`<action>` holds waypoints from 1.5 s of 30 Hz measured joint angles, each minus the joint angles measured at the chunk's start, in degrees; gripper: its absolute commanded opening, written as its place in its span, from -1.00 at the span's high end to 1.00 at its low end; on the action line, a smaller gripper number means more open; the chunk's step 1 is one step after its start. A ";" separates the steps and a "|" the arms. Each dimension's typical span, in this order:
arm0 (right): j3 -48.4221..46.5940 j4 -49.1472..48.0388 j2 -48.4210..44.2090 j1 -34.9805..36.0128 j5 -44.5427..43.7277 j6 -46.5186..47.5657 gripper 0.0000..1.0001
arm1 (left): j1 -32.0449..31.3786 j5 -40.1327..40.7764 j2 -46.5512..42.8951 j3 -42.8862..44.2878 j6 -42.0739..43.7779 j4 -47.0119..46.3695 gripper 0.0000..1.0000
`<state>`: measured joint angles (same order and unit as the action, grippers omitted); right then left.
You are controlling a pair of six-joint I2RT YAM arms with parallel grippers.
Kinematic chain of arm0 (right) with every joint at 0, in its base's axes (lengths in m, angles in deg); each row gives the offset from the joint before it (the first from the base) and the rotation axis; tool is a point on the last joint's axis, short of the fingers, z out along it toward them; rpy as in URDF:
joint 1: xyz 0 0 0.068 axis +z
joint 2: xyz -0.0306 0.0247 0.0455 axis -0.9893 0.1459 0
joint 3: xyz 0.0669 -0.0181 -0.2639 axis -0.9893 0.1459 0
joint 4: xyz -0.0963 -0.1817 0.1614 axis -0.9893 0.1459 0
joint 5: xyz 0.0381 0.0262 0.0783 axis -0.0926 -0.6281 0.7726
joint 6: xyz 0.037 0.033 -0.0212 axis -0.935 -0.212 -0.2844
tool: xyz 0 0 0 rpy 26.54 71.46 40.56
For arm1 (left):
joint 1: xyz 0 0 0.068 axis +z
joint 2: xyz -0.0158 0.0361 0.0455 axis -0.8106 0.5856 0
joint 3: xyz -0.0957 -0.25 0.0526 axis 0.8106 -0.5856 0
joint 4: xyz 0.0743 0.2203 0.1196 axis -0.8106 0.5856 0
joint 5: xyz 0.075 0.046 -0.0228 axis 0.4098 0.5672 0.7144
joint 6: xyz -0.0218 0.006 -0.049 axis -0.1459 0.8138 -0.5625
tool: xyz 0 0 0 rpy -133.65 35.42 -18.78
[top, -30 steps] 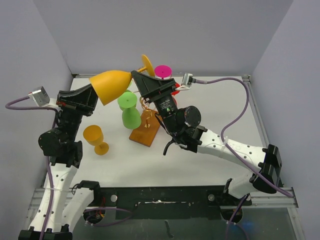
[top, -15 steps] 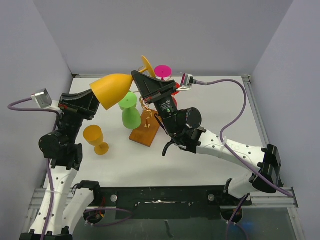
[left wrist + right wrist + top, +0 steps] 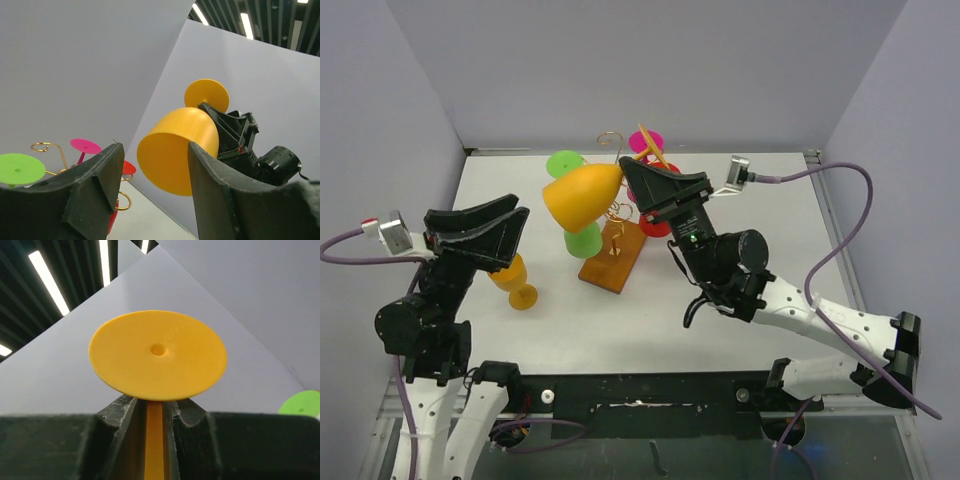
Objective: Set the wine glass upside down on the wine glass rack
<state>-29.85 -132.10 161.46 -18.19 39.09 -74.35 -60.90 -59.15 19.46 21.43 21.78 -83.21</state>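
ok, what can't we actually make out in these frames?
Top view: the right gripper hides the stem of the wine glass and the grip on it, plus most of the red glass.
Top view: the left gripper covers part of the small orange glass.
Right wrist: the gripper's fingers block the glass's bowl; the wine glass rack is out of frame.
Left wrist: its own fingers hide the rack's base.

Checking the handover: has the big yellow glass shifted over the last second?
Yes. The big yellow glass moved right, toward the wine glass rack, held by the right end effector.
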 measured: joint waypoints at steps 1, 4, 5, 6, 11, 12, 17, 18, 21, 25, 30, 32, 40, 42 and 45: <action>0.85 0.68 -1.55 0.00 0.09 1.38 1.00 | 0.00 -0.33 -1.01 0.28 1.36 1.57 -0.02; 3.74 5.01 -7.19 0.00 1.18 5.95 1.00 | -0.04 -1.62 -2.51 2.69 4.20 6.43 -0.02; 4.24 6.95 -8.70 0.00 1.55 7.26 1.00 | -0.04 -2.23 -2.45 4.00 4.61 8.00 -0.02; 4.46 9.09 -10.10 0.00 1.81 8.46 1.00 | -0.04 -3.26 -2.27 5.27 4.52 9.38 -0.02; 4.44 22.86 -16.39 0.00 5.18 15.85 1.00 | -0.04 -10.03 -1.03 9.68 0.96 11.96 -0.01; 4.44 25.66 -17.27 0.00 5.73 17.20 1.00 | -0.04 -10.95 -0.81 10.19 0.31 12.28 -0.01; 5.70 37.13 -20.52 0.00 6.56 23.10 1.00 | -0.04 -14.12 0.22 11.45 -2.67 14.10 -0.01; 6.40 38.82 -21.24 0.00 6.54 24.15 1.00 | -0.04 -14.51 0.52 11.45 -3.02 14.16 -0.01; 8.33 42.77 -23.23 0.00 6.54 27.19 1.00 | -0.11 -16.22 2.14 11.04 -4.83 12.74 0.00; 12.07 43.69 -25.09 0.00 6.54 31.43 1.00 | -0.72 -19.08 5.49 8.61 -8.20 8.22 0.05; 17.42 42.01 -25.35 0.00 6.54 36.20 1.00 | -1.38 -20.35 9.16 6.71 -10.67 5.77 0.15; 19.26 40.48 -25.20 0.00 6.54 37.88 1.00 | -1.88 -20.50 10.32 5.75 -11.89 4.15 0.16; 22.99 31.71 -23.08 0.00 6.38 43.17 1.00 | -10.51 -18.05 17.33 4.66 -13.44 1.66 0.17; 22.99 29.59 -22.16 0.00 6.34 44.02 1.00 | -14.49 -16.59 19.06 5.05 -12.20 2.93 0.17; 23.21 26.95 -21.20 0.00 6.40 45.16 1.00 | -19.61 -14.64 21.14 6.10 -9.92 5.18 0.17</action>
<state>-6.63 -105.15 140.26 -18.19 45.49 -29.19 -80.50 -73.80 40.59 27.53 11.86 -78.03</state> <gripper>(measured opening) 0.134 0.419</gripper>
